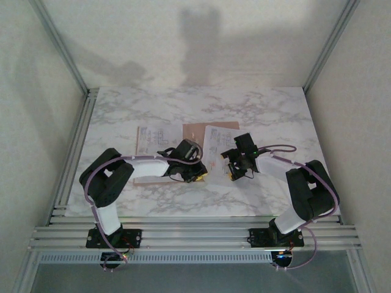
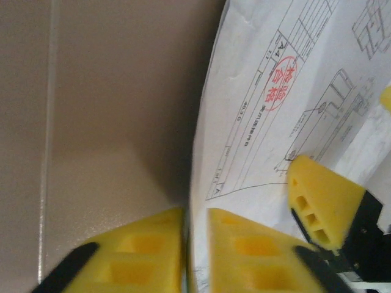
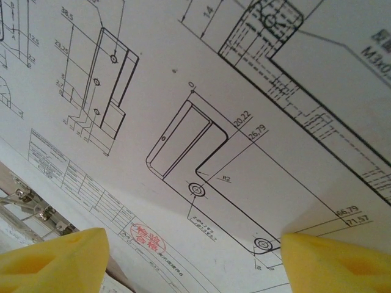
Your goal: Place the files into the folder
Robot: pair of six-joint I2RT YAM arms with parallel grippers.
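The left gripper (image 2: 194,215) is squeezing its yellow fingers nearly together on the edge of a printed sheet (image 2: 275,122), which is lying partly over the pinkish-brown folder (image 2: 110,122) in the middle of the marble table (image 1: 244,104). Just beside it, the right gripper (image 3: 192,244) is hovering over the same sheet, holding its fingers wide apart and gripping nothing. A second sheet (image 1: 148,140) is lying flat on the table left of the folder
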